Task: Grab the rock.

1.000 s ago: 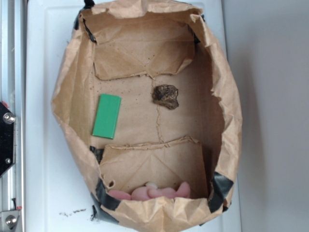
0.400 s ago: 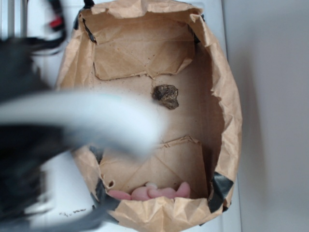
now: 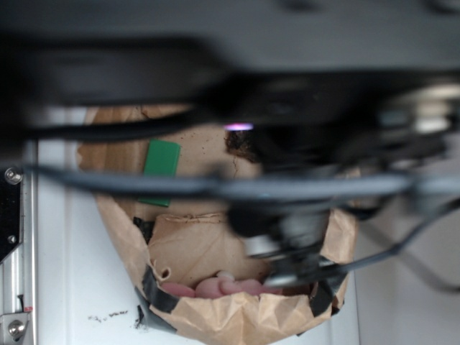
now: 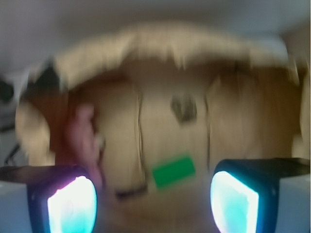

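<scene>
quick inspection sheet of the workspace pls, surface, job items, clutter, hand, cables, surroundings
surface: brown paper bag lying open on a white top, dark tape at its corners.
job's things: rock on the bag floor, untouched, blurred in the wrist view; mostly hidden behind the arm in the exterior view.
clutter: green block flat on the bag floor, apart from the rock; pink soft thing at the bag's edge.
hand: open, empty, fingers spread above the bag, short of the rock.
cables: dark cables cross the exterior view, blurred.
surroundings: metal rail at the left edge; small dark specks on the white top.
</scene>
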### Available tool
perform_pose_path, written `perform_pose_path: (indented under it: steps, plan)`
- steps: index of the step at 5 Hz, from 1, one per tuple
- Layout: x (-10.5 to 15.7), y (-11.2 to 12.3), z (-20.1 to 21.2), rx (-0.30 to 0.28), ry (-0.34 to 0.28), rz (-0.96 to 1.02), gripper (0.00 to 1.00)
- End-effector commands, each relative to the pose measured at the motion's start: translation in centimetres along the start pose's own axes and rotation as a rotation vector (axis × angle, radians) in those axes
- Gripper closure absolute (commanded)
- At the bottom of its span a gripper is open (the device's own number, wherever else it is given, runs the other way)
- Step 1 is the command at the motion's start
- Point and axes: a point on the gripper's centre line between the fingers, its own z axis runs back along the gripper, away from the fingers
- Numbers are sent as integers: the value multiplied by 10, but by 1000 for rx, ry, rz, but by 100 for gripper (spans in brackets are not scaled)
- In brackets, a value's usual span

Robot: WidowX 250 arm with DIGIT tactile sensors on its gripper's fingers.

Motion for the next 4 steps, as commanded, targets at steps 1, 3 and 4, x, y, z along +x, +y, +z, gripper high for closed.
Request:
perform_pose_path:
  steps: [1, 3, 4]
  plan:
    - [16, 21, -30, -54, -166, -95, 0]
    - [12, 20, -58, -12, -166, -125, 0]
    - [8, 23, -64, -5, -164, -126, 0]
